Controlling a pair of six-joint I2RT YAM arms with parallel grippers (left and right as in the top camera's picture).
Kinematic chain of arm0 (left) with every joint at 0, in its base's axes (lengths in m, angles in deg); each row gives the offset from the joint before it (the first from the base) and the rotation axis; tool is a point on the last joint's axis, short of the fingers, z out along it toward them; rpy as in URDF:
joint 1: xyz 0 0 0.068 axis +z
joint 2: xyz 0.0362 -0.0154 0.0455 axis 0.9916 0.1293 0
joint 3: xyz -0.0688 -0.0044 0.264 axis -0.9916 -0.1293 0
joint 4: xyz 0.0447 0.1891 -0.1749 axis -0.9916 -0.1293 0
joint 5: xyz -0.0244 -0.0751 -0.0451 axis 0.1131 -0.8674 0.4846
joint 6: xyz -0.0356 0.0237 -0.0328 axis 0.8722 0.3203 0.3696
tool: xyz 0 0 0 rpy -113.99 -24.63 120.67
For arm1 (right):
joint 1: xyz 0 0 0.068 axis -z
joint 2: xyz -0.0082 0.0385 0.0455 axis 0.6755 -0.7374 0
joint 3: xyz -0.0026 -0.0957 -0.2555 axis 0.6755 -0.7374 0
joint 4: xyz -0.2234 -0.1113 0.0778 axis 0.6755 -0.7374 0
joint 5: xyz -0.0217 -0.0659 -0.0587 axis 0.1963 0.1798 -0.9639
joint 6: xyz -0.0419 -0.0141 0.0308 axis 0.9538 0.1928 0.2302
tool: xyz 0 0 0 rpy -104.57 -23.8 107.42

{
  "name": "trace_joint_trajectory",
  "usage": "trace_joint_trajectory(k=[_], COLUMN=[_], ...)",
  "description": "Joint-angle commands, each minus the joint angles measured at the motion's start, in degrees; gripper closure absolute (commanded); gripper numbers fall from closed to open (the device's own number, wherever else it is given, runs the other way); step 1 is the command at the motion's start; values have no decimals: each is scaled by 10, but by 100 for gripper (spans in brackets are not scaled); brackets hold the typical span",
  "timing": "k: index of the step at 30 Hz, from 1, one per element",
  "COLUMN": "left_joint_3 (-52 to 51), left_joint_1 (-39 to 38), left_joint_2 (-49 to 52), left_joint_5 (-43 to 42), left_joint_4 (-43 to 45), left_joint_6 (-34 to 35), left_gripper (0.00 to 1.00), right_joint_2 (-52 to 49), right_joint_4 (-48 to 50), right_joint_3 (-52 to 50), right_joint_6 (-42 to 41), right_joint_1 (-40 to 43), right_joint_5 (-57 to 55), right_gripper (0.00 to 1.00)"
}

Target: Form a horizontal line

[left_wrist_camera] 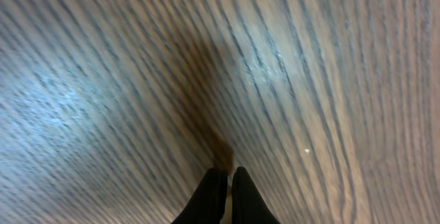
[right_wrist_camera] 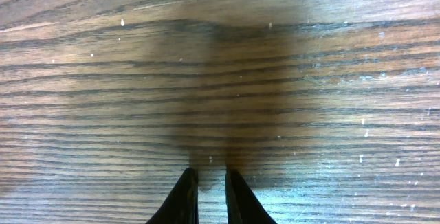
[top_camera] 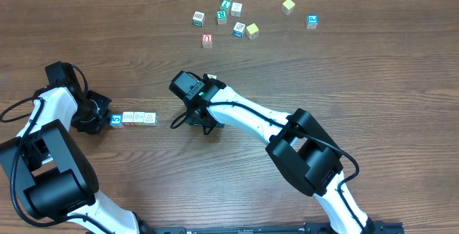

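The horizontal line (top_camera: 133, 118) lies at the left of the table: a blue-faced cube (top_camera: 116, 119) and three whitish-faced cubes (top_camera: 139, 118) touching side by side. My left gripper (top_camera: 93, 117) sits low just left of the blue cube; in the left wrist view its fingers (left_wrist_camera: 229, 177) are together over bare wood, holding nothing. My right gripper (top_camera: 179, 121) is a little to the right of the row, apart from it; in the right wrist view its fingers (right_wrist_camera: 208, 176) are nearly together with only wood between them. The cubes do not show in either wrist view.
Several loose cubes lie at the far middle of the table: a red-faced cube (top_camera: 207, 40), two plain yellow cubes (top_camera: 252, 31) (top_camera: 288, 6), a blue one (top_camera: 312, 21) and others around (top_camera: 221, 16). The right arm (top_camera: 251, 119) stretches across the middle.
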Motion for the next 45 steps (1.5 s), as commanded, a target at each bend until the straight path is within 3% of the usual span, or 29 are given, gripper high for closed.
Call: trace_joint_trajectory(k=[1,6,10,13,23,45], left_joint_3=[0,8,7,6,6,6], left_joint_1=[0,14,21,16,16,-7], left_joint_2=[-10,-10,-10,-10,-10,-10], left_joint_5=[92,209,152,101,-28,-48], left_joint_4=[-2,-121,-202,-185,-124,-100], left_joint_6=[-7,-15,-33,-60,-55,-8], left_gripper=[96,96,96,96,96,96], right_joint_2=[-12,-12,-12,-12,-12,-12], right_joint_4=[-5,-8,-2,-3,-3,-3], right_joint_3=[-10,-10,-10,-10,-11,-11], right_joint_6=[3,3,3,3,3,3], right_joint_1=[4,4,4,4,4,4], right_joint_5=[-24,-25,-25,-25,-25,-25], right_gripper=[88,88,88,88,88,88])
